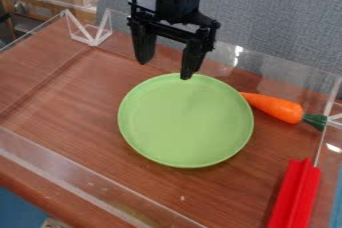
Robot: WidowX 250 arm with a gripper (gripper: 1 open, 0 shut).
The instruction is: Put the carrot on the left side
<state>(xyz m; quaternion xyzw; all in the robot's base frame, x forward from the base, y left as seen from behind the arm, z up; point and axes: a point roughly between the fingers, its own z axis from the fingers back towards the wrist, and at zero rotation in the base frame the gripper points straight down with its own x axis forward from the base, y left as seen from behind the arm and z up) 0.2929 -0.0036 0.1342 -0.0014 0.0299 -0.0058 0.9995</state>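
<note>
Orange carrot (277, 108): right of the pincer (168, 76) in the view and apart from it, lying on its side on the worktop (54, 87), just beside the plate's upper right edge
Carrot top: dark green stub pointing right, toward the clear wall (325, 122)
Pincer: black, spread, pointing down with nothing between its fingers, over the plate's upper edge in the view
Plate (186, 121): green, round, bare
Red bars (295, 196): lower right, nearer the camera than the carrot
</note>
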